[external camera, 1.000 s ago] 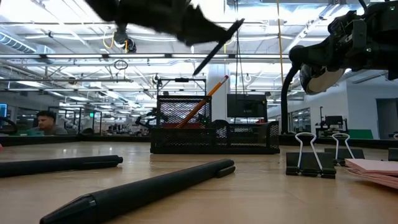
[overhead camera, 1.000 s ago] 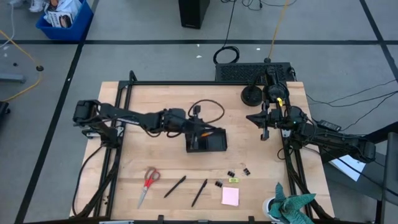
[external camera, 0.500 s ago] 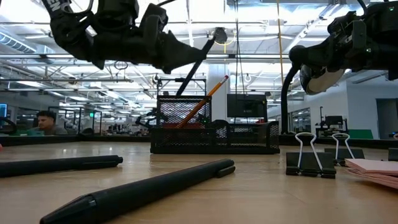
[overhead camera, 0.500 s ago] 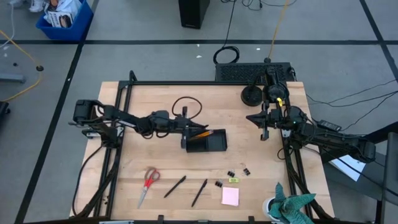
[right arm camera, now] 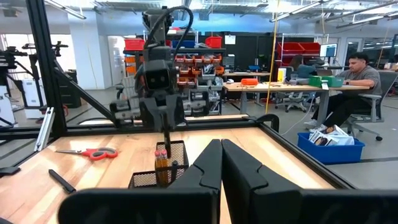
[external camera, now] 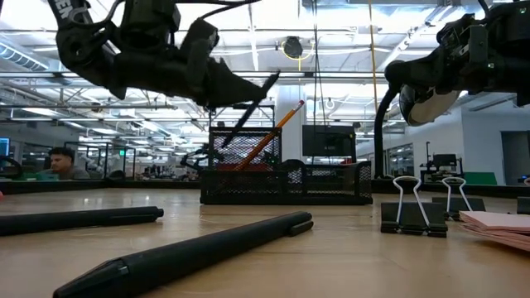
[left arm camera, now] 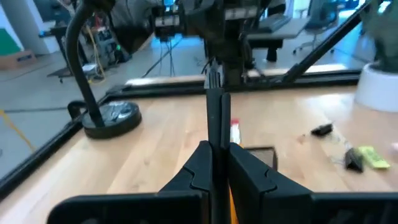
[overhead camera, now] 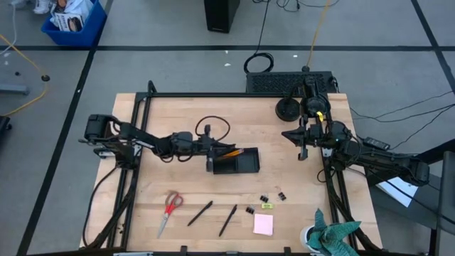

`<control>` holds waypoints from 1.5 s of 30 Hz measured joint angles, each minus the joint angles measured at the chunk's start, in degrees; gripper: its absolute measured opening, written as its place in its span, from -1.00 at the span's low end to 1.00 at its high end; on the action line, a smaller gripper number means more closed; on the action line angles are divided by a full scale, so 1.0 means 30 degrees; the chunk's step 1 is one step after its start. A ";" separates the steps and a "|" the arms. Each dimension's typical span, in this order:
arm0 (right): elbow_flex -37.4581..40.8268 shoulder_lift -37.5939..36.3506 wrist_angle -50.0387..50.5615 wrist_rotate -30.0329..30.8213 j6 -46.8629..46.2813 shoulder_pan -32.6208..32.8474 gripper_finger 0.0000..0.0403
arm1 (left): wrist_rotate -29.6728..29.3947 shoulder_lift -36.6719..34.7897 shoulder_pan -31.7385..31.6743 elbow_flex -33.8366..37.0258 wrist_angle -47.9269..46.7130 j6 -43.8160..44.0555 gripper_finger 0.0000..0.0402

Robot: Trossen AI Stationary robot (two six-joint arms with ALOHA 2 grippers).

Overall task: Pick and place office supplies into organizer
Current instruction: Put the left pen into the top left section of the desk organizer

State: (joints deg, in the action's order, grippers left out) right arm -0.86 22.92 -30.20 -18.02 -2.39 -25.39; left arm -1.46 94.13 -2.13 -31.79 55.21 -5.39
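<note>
Left pincer clenched on pen, above organizer's tall end | pencils already inside | advice: keep pen steep, lower until seated, then release | right pincer shut, waiting aside

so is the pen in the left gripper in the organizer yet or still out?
Partly in. The left gripper is shut on the black pen, which slants down with its lower end inside the organizer's tall mesh cup.
</note>
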 joint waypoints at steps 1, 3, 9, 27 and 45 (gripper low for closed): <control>-0.0001 0.0000 0.0000 -0.0006 0.0000 0.0000 -1.00 | -0.0087 0.0193 0.0000 -0.0021 -0.0045 0.0031 -0.85; -0.0001 -0.0005 -0.0029 -0.0006 0.0000 -0.0005 -1.00 | -0.0129 0.0767 0.0000 -0.0032 0.0382 0.0261 -0.85; 0.0006 0.0000 -0.0066 -0.0013 -0.0045 -0.0007 -1.00 | -0.0144 0.2428 0.0000 -0.0095 0.1883 0.0595 -0.85; -0.0001 0.0000 -0.0146 -0.0021 0.0029 -0.0007 -1.00 | -0.0202 0.2382 0.0095 -0.0146 0.0797 0.1274 -0.84; 0.0004 0.0000 -0.0146 -0.0028 0.0024 -0.0005 -1.00 | -0.0017 0.1911 0.0146 -0.0073 0.0419 0.1460 -0.40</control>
State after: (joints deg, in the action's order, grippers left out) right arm -0.85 22.92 -30.63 -18.11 -2.32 -25.40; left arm -1.51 99.86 -1.69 -32.01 56.47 -1.01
